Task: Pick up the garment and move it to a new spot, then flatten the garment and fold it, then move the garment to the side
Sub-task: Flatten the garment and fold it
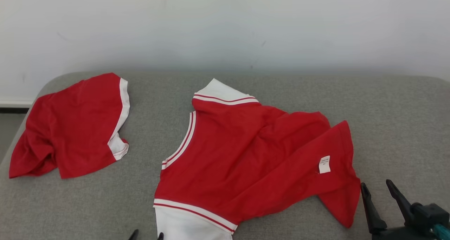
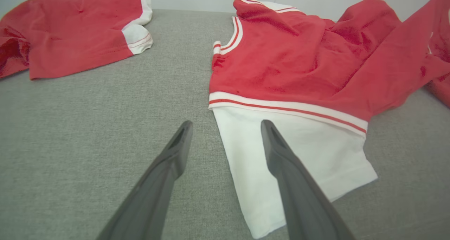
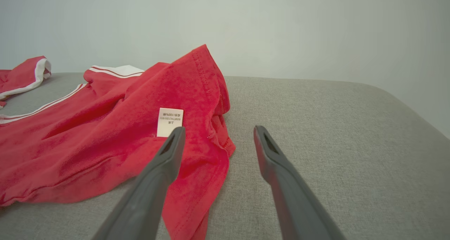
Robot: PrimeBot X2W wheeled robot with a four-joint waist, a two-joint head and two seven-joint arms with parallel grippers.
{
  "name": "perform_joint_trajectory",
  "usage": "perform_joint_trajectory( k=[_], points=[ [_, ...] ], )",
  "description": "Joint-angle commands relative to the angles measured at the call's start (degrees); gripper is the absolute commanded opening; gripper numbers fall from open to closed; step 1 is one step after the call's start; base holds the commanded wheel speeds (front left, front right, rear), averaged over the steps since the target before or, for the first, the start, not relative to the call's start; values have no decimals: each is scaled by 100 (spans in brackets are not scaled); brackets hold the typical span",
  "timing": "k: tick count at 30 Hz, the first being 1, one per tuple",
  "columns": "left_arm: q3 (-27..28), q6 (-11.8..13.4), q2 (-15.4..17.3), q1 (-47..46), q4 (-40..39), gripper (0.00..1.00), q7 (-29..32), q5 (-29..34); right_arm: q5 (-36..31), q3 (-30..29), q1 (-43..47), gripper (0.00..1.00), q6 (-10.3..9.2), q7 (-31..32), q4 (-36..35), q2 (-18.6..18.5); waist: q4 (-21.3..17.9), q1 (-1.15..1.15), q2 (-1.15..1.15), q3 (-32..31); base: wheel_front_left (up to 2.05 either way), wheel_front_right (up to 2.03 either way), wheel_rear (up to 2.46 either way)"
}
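Head view cuts off the garment's near white sleeve at the btm edge, and the left gripper shows there as 2 dark tips only. Care label print too small to read. Garment lies crumpled mid grey cushion, right hem flipped over w/ label up. 2nd red garment lies well apart, far left. L gripper is low, fingers spread, one over the sleeve, the other over bare cushion; contact unclear. Right gripper is just beside the hem corner, fingers spread, nothing held.
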Motion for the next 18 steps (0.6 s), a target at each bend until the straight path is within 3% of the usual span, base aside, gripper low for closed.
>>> perform_joint_trajectory(
  k=[1, 12, 18],
  points=[
    [-86, 8, 53, -98, 70, 100, 14, -86, 43, 55, -137, 100, -16, -4, 101, -61, 107, 0, 0, 137, 0, 0, 0],
    [-1232, 7, 200, -631, 1015, 100, -51, -880, 273, 797, -1292, 100, -16, -4, 1363, -448, 358, 0, 0, 476, 0, 0, 0],
    [-1593, 8, 233, -840, 1394, 100, -114, -1177, 491, 1183, -1616, 100, -16, -5, 1927, -552, 396, 0, 0, 515, 0, 0, 0]
  ],
)
